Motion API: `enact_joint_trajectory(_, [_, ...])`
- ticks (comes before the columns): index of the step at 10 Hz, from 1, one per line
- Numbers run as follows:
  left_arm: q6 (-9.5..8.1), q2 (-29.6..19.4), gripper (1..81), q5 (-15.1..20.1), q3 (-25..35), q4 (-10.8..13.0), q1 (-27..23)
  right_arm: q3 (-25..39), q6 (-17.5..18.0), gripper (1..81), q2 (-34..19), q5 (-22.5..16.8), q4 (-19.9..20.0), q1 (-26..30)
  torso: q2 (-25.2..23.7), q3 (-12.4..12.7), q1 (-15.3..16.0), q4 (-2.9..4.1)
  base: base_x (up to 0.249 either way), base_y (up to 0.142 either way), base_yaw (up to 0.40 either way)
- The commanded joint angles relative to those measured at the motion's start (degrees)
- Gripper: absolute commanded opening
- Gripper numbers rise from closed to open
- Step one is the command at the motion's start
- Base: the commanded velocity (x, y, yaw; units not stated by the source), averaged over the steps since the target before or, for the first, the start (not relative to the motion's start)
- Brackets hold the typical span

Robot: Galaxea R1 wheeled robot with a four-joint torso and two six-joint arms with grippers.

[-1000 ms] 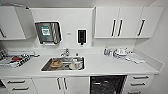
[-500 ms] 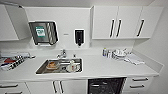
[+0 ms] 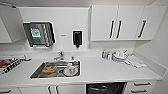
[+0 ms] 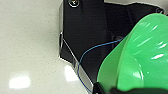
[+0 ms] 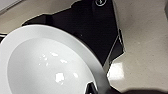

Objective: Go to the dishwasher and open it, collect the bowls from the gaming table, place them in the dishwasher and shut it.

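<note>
Faces a white kitchen wall from above a white tabletop (image 3: 105, 71). At far left on the tabletop, some colourful striped clutter (image 3: 7, 65), too blurred to name. Next, up on the wall, a dark towel dispenser (image 3: 39, 33) with a green label. Below it, set into the tabletop, a steel sink (image 3: 37, 71) with a tap (image 3: 59, 56) behind and used dishes (image 3: 68, 70) inside. Further along on the wall, a small black soap dispenser (image 3: 77, 38). To the right of that, white cabinets (image 3: 116, 22) with dark upright handles. Below them, under the tabletop edge, the dishwasher (image 3: 105, 88) as a dark open gap, with dim shapes within, between white cabinet doors and drawers (image 3: 141, 87). On the tabletop above and just right of it, small bottles and stacked dishes (image 3: 117, 56), then a crumpled cloth (image 3: 136, 61) near the corner. In the left wrist view, above pale speckled floor, the left hand (image 4: 105, 89) pinching the rim of a lime-green bowl (image 4: 140, 57), with a thin blue wire (image 4: 82, 62) across the dark plate behind. In the right wrist view, above the same kind of floor, the right hand (image 5: 96, 89) pinching the rim of a white bowl (image 5: 50, 65), hollow side towards the camera.
</note>
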Motion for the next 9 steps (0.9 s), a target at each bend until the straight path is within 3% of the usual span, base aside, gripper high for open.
enact_joint_trajectory(1, [-0.11,-0.7,1.0,2.5,-0.1,0.5,-2.1,0.4,0.0,1.0,-1.2,-2.7,-0.5,2.1,0.0,0.0,0.0,0.00,0.140,-0.064,0.000])
enact_joint_trajectory(9, [-0.64,-1.0,1.0,2.2,0.3,0.3,-2.1,0.7,0.8,1.0,-2.0,-3.0,-0.4,2.2,0.0,0.0,0.0,0.00,0.013,-0.008,0.000])
